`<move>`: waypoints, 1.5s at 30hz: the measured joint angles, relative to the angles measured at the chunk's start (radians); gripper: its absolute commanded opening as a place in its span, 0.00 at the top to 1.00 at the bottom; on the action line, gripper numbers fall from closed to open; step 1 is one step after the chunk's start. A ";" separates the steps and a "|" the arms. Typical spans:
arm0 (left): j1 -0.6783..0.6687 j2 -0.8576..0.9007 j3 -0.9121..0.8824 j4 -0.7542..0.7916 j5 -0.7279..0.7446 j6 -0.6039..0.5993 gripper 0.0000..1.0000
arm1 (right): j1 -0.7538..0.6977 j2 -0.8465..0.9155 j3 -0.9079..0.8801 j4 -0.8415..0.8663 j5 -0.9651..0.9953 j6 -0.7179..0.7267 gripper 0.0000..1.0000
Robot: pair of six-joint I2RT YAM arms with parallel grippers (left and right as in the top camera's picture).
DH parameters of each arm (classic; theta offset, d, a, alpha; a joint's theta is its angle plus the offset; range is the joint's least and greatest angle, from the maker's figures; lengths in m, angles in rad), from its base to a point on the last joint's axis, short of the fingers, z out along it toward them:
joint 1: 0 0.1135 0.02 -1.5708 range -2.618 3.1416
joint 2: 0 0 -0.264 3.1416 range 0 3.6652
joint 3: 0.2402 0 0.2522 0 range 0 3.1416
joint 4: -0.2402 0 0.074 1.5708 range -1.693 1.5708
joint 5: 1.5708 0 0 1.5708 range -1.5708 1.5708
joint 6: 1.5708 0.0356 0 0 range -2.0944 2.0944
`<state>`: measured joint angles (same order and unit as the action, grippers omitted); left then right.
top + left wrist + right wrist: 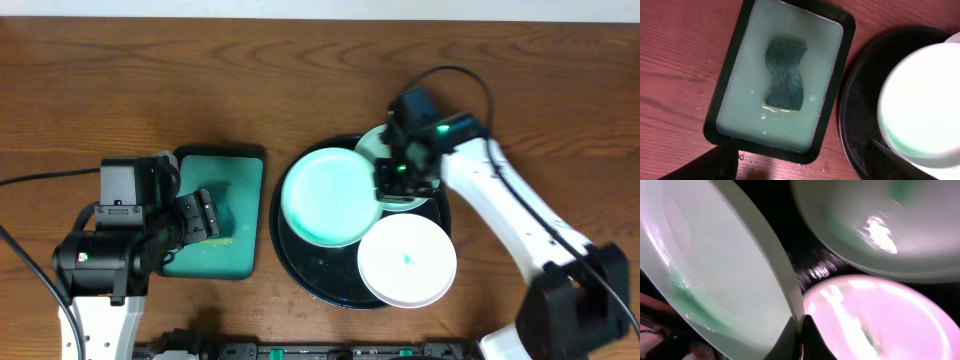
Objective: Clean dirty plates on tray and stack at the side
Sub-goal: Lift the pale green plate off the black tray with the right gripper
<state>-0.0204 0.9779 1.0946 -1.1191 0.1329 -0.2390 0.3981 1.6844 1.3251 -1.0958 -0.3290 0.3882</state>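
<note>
**Three plates on the black tray (312, 265), one clamped by its rim**

Three small round plates lie within the large round black tray at the middle of the wooden table (120, 80). The held mint plate (330, 197) takes up the tray's left part and stays just inside its left rim. The second mint plate (372, 145) sits at the far side, largely hidden under the right arm. The white plate (407, 260) lies at the near right and carries a small teal mark at its centre.

The right gripper (400, 180) stands over the tray between the two mint plates. In the right wrist view its jaws are together on the thin rim of the held mint plate, which rises tilted to the left of the fingertips (790, 340). Whether this plate's far edge rests on the tray cannot be told.

The left gripper (205, 215) hangs over the teal rectangular tray (235, 170), which sits just beside the black tray, to its left. Its jaws stand wide apart and hold nothing. In the left wrist view a dark green sponge (785, 75) lies in the pale, cloudy liquid that fills this smaller tray. A few droplets dot the wood along its edge.
</note>
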 measured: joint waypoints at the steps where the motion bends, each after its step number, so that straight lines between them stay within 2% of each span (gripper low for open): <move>1: 0.000 0.001 0.000 0.000 0.003 0.000 0.20 | -0.025 -0.018 0.000 -0.033 0.000 0.004 0.99; 5: 0.000 0.002 0.000 0.000 0.020 0.000 0.20 | -0.110 -0.046 0.000 -0.195 -0.039 -0.008 0.99; 12: 0.000 0.002 0.000 -0.030 0.026 0.000 0.20 | -0.188 -0.045 0.000 -0.435 -0.300 -0.222 0.99; 15: 0.000 0.002 0.000 -0.040 0.027 0.000 0.20 | -0.190 -0.045 0.000 -0.390 -0.410 -0.306 0.99; 19: 0.000 0.002 0.000 -0.042 0.027 0.000 0.20 | -0.190 -0.045 -0.001 -0.164 -0.446 -0.348 0.98; 22: 0.000 0.002 0.000 -0.044 0.027 0.000 0.20 | -0.190 -0.045 -0.001 0.031 -0.348 -0.313 0.98; 29: 0.000 0.002 0.000 -0.044 0.027 0.000 0.20 | -0.132 -0.045 -0.001 0.205 -0.010 -0.270 0.98; 37: 0.000 0.013 0.000 -0.044 0.027 0.000 0.20 | 0.006 -0.045 0.017 0.174 0.259 -0.276 0.99; 45: 0.000 0.056 0.000 -0.044 0.026 0.000 0.20 | 0.189 -0.045 0.128 0.070 0.597 -0.310 0.99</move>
<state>-0.0204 1.0340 1.0943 -1.1633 0.1593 -0.2390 0.5873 1.6390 1.4528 -1.0260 0.2676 0.0784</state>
